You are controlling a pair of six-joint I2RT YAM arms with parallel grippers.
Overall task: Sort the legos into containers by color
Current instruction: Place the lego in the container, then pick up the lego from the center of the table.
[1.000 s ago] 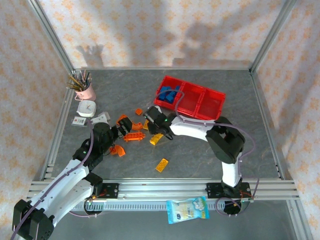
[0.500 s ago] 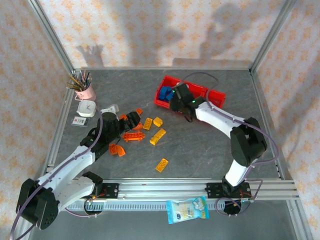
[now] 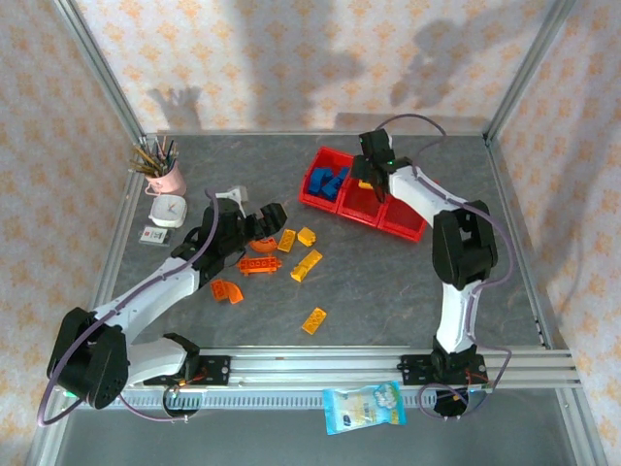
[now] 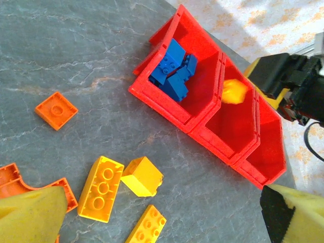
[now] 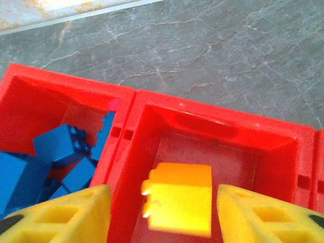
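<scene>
The red containers (image 3: 406, 210) lie at the back right of the table. My right gripper (image 3: 370, 181) hangs over the middle bin (image 5: 212, 147), open. A blurred yellow lego (image 5: 179, 200) sits loose between its fingers (image 5: 253, 217), with a gap on each side; it also shows in the left wrist view (image 4: 234, 91). Blue legos (image 4: 174, 71) fill the left bin. My left gripper (image 3: 267, 218) is open above several yellow legos (image 4: 101, 188) on the table. Orange legos (image 3: 257, 264) lie under that arm, a flat orange square (image 4: 56, 110) apart from them.
A pink cup of brushes (image 3: 165, 173) and a small white box (image 3: 168, 210) stand at the back left. One yellow lego (image 3: 313, 320) lies alone toward the front. A snack bag (image 3: 364, 406) rests on the front rail. Metal frame posts border the table.
My right arm swung from the pile at mid-table back to the middle bin with the yellow lego, then its jaws opened. My left arm reached further forward over the pile.
</scene>
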